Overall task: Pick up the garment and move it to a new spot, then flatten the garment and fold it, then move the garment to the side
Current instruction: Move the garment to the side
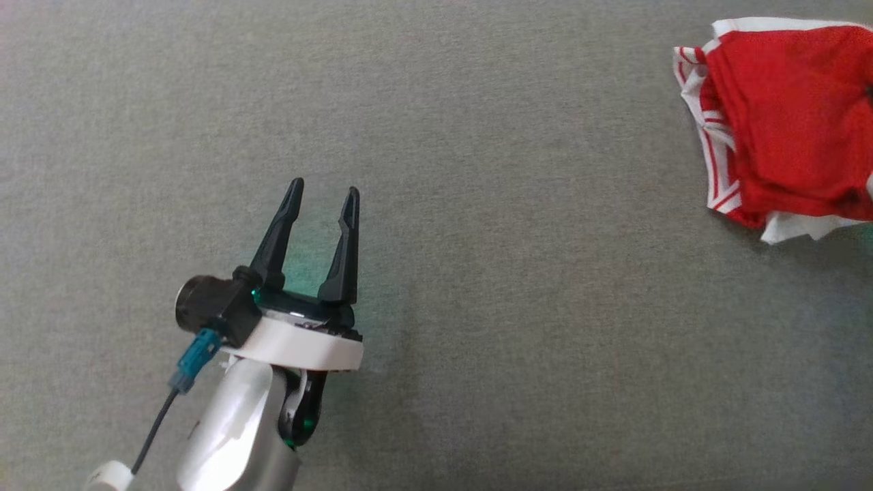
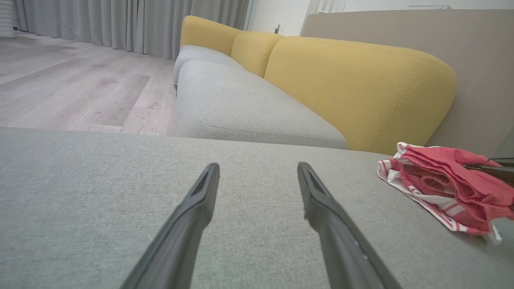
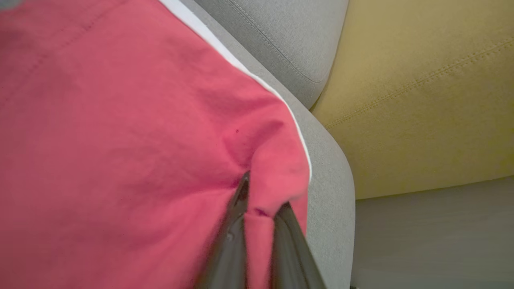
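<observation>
- Head view: the left gripper [image 1: 324, 185] hung low over the grey seat [image 1: 518, 286]. Its fingers were spread wide w/ nothing between them.
- The garment [image 1: 791, 123], red w/ white striped trim, lay in a folded stack at the far right of the seat. It was well apart from the left gripper and partly cut off by the frame edge.
- Left wrist view: the left gripper [image 2: 258, 165] had both fingers apart, pointing across bare seat toward a yellow backrest [image 2: 353, 80]. Wood floor [image 2: 60, 80] and grey curtains [image 2: 120, 20] lay beyond.
- The garment [image 2: 441, 188] sat folded at the right, near the seat's back edge. A dark finger [image 2: 488, 170], prob. the right arm's, reached into the top of the stack.
- Right wrist view: the right gripper [image 3: 265, 192] had its fingers drawn narrow, w/ a fold of the red garment [image 3: 120, 140] pinched between them. The white hem ran along the seat edge, w/ the yellow backrest beyond.
- Step in hand, by my read: moving the folded garment to the side, i.e. the last part of the task. The grip looked made, but the cloth lay on the seat, not raised.
- The next move prob. called for opening the right gripper to let go of the folded garment at the side.
- The left gripper, free and open, seemed too far from the garment to take a 2nd corner.
- Risk: the pinch held only a small fold, so it could slip on any lift.
</observation>
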{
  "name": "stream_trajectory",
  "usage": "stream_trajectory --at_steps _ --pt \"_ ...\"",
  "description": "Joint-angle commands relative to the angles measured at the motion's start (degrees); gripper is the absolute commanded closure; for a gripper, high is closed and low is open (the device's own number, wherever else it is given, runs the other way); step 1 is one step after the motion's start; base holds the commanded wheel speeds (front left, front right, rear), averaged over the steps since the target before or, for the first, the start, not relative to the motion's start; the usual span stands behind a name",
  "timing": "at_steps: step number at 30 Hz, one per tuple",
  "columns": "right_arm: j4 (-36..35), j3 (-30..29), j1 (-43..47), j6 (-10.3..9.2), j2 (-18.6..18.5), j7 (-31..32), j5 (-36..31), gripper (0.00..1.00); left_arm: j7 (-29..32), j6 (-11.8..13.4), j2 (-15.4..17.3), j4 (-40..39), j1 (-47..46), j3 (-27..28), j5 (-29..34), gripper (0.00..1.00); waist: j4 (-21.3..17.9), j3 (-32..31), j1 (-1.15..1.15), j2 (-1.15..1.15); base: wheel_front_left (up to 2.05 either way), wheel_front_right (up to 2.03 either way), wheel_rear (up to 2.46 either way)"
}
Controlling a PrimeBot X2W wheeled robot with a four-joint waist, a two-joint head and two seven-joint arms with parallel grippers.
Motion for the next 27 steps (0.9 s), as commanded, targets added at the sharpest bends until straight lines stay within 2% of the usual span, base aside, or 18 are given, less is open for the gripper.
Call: stream_trajectory --at_steps 1,8,9,10,17,21,27 --pt "-0.21 0.15 -0.65 -0.05 -2.96 -0.09 -0.54 1.00 -0.37 -0.28 0.43 -1.60 -1.67 1.80 0.59 0.00 0.44 0.31 -0.01 0.00 0.00 0.00 0.00" --pt "3.17 -0.58 -1.43 -0.05 -2.56 -0.83 -1.93 1.00 -0.37 -0.32 0.43 -1.54 -1.42 1.72 0.73 0.00 1.12 0.18 -0.01 0.00 0.00 0.00 0.00" --pt "3.59 -0.84 -1.51 -0.05 -2.35 -1.09 -2.05 0.82 -0.37 -0.32 0.43 -1.49 -1.36 1.74 0.74 0.00 1.11 0.01 -0.01 0.00 0.00 0.00 0.00" --pt "4.08 -1.29 -1.58 -0.05 -2.02 -1.38 -2.06 0.00 -0.37 -0.32 0.43 -1.40 -1.27 1.78 0.75 0.00 1.06 -0.28 -0.01 0.00 0.00 0.00 0.00" --pt "7.35 -5.51 -1.26 -0.05 1.22 -2.03 -1.00 0.00 -0.37 -0.33 0.43 -0.84 -0.21 2.48 0.95 0.00 0.20 -3.64 -0.01 0.00 0.00 0.00 0.00" --pt "8.02 -10.56 -0.90 -0.05 4.04 -4.85 -0.59 0.00 -0.37 -0.33 0.43 -0.84 1.02 3.54 1.00 0.00 -0.66 -7.07 -0.01 0.00 0.00 0.00 0.00" --pt "3.92 -19.44 0.63 -0.05 11.36 -10.33 0.81 0.00 -0.37 -0.34 0.43 -2.08 3.27 5.41 0.43 0.00 -1.97 -11.81 -0.01 0.00 0.00 0.00 0.00"
